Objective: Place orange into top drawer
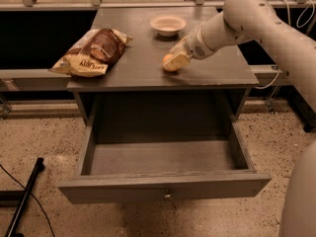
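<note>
The orange (168, 62) rests on the grey cabinet top (133, 70), right of centre. My gripper (174, 61) reaches in from the right and is shut on the orange, with its pale fingers (179, 60) covering the fruit's right side. The top drawer (165, 186) is pulled fully out below the cabinet top. Its inside (163, 157) holds nothing, and a small metal knob (168, 196) sits at the centre of its front panel. The orange is above and behind the open drawer.
A brown snack bag (91, 52) lies on the left of the cabinet top. A white bowl (168, 24) stands at the back, just behind the gripper. A black pole (24, 196) lies on the speckled floor at lower left. My arm (256, 19) spans the right side.
</note>
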`<state>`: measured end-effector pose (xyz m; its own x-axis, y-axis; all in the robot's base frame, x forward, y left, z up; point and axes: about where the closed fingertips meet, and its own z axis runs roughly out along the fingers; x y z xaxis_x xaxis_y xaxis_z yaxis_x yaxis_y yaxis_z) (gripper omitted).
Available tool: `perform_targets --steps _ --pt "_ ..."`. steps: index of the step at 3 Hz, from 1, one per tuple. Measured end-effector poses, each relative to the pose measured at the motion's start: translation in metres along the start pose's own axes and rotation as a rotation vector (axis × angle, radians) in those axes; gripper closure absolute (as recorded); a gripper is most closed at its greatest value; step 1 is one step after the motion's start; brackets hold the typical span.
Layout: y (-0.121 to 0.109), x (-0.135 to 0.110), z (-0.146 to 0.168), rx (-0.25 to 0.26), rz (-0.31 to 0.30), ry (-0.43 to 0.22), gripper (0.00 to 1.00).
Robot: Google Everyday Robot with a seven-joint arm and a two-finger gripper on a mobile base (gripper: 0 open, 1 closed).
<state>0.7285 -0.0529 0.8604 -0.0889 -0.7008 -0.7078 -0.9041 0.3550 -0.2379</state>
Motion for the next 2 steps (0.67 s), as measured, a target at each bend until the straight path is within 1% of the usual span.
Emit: perform_targets --steps 1,2 --pt "0.000 -0.002 -0.001 -0.003 0.001 -0.016 1.00" --pt "0.000 -0.017 -0.011 -0.030 0.007 -0.169 1.00"
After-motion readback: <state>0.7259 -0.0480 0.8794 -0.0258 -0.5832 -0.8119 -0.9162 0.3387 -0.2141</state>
